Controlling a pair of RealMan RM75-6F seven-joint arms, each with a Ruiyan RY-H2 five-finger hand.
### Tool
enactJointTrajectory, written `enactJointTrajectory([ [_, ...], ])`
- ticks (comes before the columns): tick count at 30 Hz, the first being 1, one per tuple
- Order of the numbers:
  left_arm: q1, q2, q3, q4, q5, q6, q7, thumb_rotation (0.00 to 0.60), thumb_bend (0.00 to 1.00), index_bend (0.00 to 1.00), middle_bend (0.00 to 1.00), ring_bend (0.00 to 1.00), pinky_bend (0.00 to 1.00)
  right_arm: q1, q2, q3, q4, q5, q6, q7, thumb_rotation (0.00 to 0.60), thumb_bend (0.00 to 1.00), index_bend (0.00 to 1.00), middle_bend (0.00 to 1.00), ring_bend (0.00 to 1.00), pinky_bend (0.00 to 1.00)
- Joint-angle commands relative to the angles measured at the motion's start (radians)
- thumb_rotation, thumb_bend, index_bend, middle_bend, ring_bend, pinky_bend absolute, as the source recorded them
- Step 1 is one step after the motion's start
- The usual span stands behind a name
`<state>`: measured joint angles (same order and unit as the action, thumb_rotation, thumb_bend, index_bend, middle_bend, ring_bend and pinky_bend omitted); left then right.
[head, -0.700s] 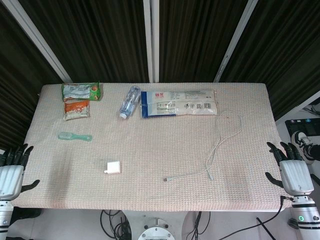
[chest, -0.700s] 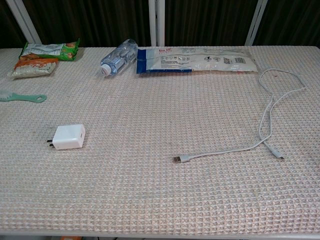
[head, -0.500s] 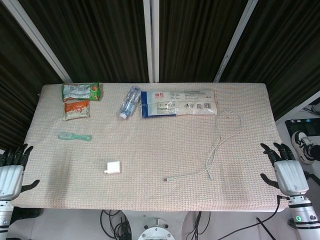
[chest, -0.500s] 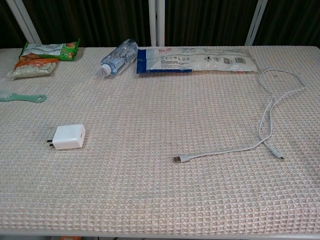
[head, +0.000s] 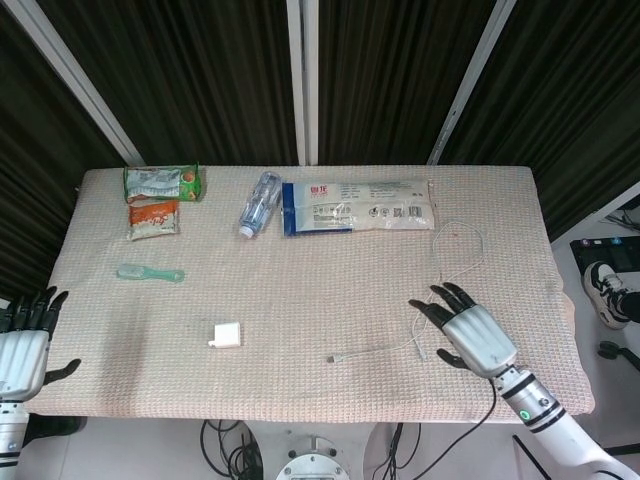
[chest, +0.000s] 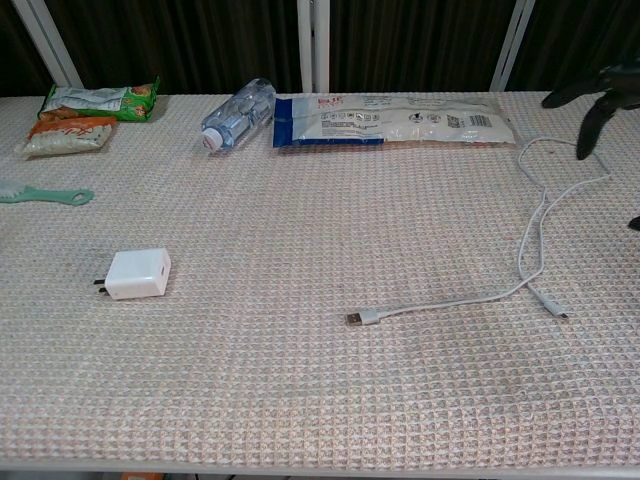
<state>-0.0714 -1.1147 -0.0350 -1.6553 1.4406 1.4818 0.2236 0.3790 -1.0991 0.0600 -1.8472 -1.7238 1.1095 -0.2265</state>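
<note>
1. Your right hand (head: 472, 337) hangs over the worktop (head: 300, 390) with its fingers (head: 432, 312) spread apart. It holds nothing.
2. The thing nearest to it is the white cable (head: 440, 290). It lies flat, just at 9 o'clock of your right hand, and loops away toward 12 o'clock.
3. I think the cable is very light, thin and floppy. It will bend and slide on the bumpy cloth.
4. The thin cord is hard to pinch. The plug end (chest: 357, 318) is stiffer and thicker, so take hold there, just behind the metal tip.
5. Your left hand (head: 22, 345) waits off the worktop's edge at 8 o'clock, fingers apart, holding nothing.
6. The white charger block (head: 225, 334) sits well apart from the cable, at 9 o'clock of the plug.
</note>
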Motion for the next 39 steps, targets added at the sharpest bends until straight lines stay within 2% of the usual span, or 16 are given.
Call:
enactJointTrajectory([
  [1, 0.004, -0.001, 0.002, -0.003, -0.002, 0.003, 0.003, 0.600, 0.02, 0.08, 0.01, 0.00, 0.00, 0.118, -0.107, 0.028, -0.048, 0.033, -0.164, -0.140, 0.600, 0.11, 0.18, 0.30, 0.11, 0.14],
  [9, 0.010, -0.008, 0.006, 0.014, -0.015, -0.006, -0.010, 0.600, 0.02, 0.08, 0.01, 0.00, 0.00, 0.210, -0.304, 0.043, 0.019, 0.219, -0.312, -0.342, 0.600, 0.16, 0.24, 0.30, 0.11, 0.13],
  [13, 0.011, -0.016, 0.007, 0.030, -0.022, -0.014, -0.024, 0.600, 0.02, 0.08, 0.01, 0.00, 0.00, 0.240, -0.373, 0.032, 0.060, 0.278, -0.344, -0.373, 0.600, 0.20, 0.24, 0.33, 0.11, 0.13],
  [18, 0.012, -0.022, 0.008, 0.046, -0.025, -0.020, -0.038, 0.600, 0.02, 0.08, 0.01, 0.00, 0.00, 0.256, -0.421, 0.020, 0.106, 0.310, -0.343, -0.353, 0.600, 0.22, 0.24, 0.36, 0.12, 0.13],
  [30, 0.010, -0.031, 0.007, 0.062, -0.023, -0.025, -0.050, 0.600, 0.02, 0.09, 0.01, 0.00, 0.00, 0.275, -0.479, -0.028, 0.197, 0.251, -0.305, -0.224, 0.600, 0.24, 0.24, 0.37, 0.12, 0.13],
  [39, 0.004, -0.033, 0.005, 0.065, -0.020, -0.032, -0.048, 0.600, 0.02, 0.09, 0.01, 0.00, 0.00, 0.242, -0.417, -0.114, 0.166, 0.144, -0.222, -0.144, 0.600, 0.24, 0.24, 0.38, 0.14, 0.13],
])
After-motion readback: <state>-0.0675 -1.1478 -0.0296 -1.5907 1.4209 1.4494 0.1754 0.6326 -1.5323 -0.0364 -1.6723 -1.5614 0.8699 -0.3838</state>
